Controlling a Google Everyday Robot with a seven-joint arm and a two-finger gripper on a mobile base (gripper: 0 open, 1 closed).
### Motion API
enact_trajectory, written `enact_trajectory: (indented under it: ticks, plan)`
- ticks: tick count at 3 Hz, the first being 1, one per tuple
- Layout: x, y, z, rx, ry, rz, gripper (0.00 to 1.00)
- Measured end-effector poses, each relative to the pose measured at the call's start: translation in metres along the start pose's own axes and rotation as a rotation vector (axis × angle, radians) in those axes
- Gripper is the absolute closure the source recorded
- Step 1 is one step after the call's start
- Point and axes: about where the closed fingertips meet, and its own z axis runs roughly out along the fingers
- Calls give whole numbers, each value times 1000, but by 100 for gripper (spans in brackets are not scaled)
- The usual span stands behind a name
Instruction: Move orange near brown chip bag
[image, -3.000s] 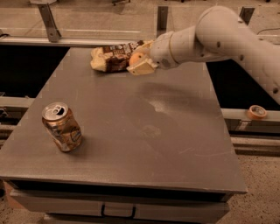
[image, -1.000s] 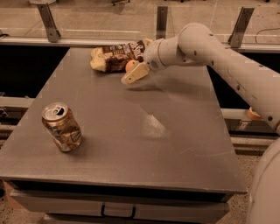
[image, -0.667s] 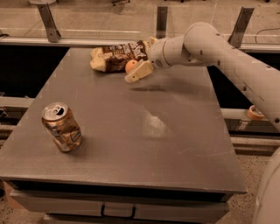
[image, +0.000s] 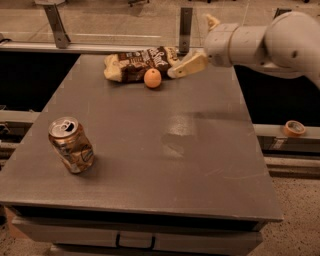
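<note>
Since the orange (image: 152, 78) sits free on the surface (image: 200, 160) just beside the brown chip bag's (image: 135, 62) front edge, the task looks essentially done. The end effector (image: 191, 47) hovers just right of both, spread open and empty, with only pulling clear left.

Dim warm light; tabletop (image: 150, 165) glare; end effector (image: 196, 47) over rear edge.
</note>
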Motion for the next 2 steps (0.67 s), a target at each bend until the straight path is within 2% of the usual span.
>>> enact_trajectory:
  ticks: [1, 2]
  plan:
    - [-75, -4, -70, 108, -84, -148, 0]
    - [-128, -15, -149, 242, -96, -304, 0]
